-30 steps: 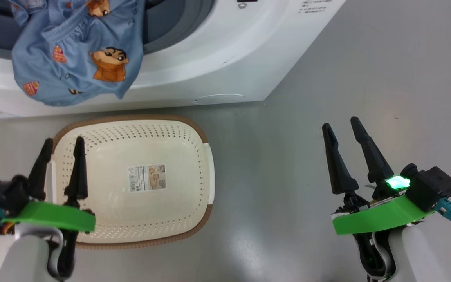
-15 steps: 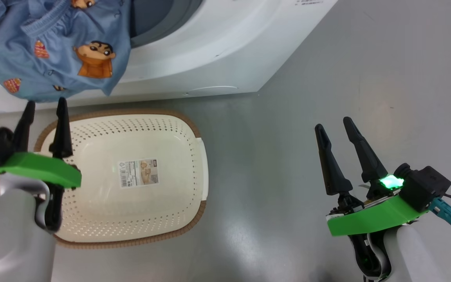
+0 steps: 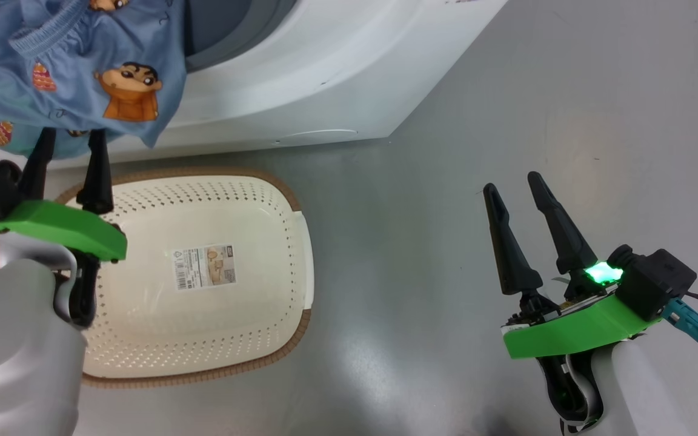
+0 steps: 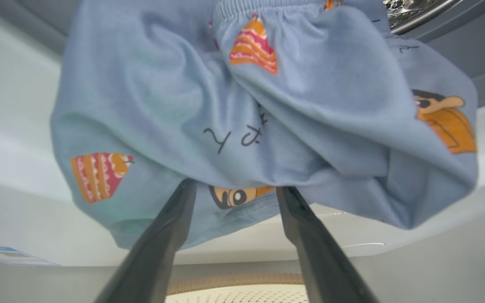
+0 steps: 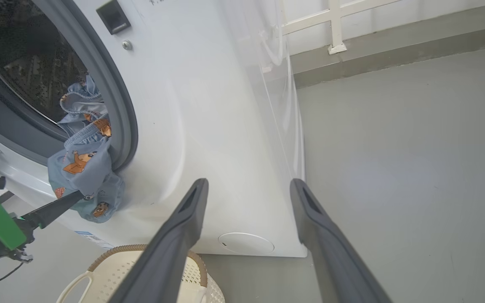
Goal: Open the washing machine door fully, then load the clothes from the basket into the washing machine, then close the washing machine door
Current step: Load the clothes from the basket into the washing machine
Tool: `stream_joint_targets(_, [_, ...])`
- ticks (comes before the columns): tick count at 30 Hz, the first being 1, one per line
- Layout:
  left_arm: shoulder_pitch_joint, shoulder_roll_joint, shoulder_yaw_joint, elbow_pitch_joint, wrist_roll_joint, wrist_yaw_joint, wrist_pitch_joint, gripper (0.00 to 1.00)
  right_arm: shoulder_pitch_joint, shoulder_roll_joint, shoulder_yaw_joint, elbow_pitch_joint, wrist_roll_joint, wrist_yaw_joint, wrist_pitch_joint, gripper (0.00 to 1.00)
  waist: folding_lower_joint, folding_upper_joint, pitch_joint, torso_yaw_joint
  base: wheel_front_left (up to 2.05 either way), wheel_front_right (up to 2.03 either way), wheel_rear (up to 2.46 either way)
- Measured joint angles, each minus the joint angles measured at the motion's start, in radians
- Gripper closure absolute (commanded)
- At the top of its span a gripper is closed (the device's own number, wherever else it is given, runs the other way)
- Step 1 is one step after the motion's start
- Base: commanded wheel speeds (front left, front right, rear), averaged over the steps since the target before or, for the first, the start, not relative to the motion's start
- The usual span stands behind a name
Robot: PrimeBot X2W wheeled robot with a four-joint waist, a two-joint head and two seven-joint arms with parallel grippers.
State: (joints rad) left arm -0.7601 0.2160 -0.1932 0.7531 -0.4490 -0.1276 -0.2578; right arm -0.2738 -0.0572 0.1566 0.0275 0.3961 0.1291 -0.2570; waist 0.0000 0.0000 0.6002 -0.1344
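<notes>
Grey floor point(image 3: 446, 151) before the washing machine point(image 3: 300, 72) bears the emptied basket point(image 3: 143, 327), while the light blue garment point(image 3: 82, 79) hangs half out of the machine's opening, left gripper point(image 3: 74, 131) spread wide at its lower hem, right gripper point(image 3: 511, 181) wide, empty, well apart from the machine; tucking-in and door closure remain.

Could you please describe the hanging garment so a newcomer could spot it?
Find the white washing machine. A garment hangs over the lower lip of its opening, above the cream basket. It alone is light blue with orange cartoon prints.
</notes>
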Motion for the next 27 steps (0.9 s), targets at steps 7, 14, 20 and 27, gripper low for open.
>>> stream_joint_targets(7, [-0.006,-0.001,-0.019,-0.016,-0.013,0.000,0.000,0.00,0.000,0.000,0.000,0.000,0.000,0.000,0.000,0.00,0.0000,0.0000,0.002,0.005,0.00,0.00,0.00])
stream_joint_targets(14, [-0.006,-0.002,-0.035,-0.046,-0.023,0.000,0.000,0.21,0.000,0.000,0.001,0.000,0.000,0.000,0.000,0.00,0.0000,0.0000,0.005,0.006,0.00,0.00,0.00])
stream_joint_targets(20, [-0.007,0.001,-0.037,-0.048,-0.038,0.000,0.000,0.82,0.000,0.000,0.004,0.000,0.000,0.000,0.000,0.00,0.0000,0.0000,0.005,0.005,0.00,0.00,0.00])
stream_joint_targets(27, [-0.009,0.001,-0.052,-0.072,-0.048,0.000,0.000,1.00,0.000,0.000,0.001,0.000,0.000,0.000,0.000,0.00,0.0000,0.0000,0.007,0.011,0.00,0.00,0.00])
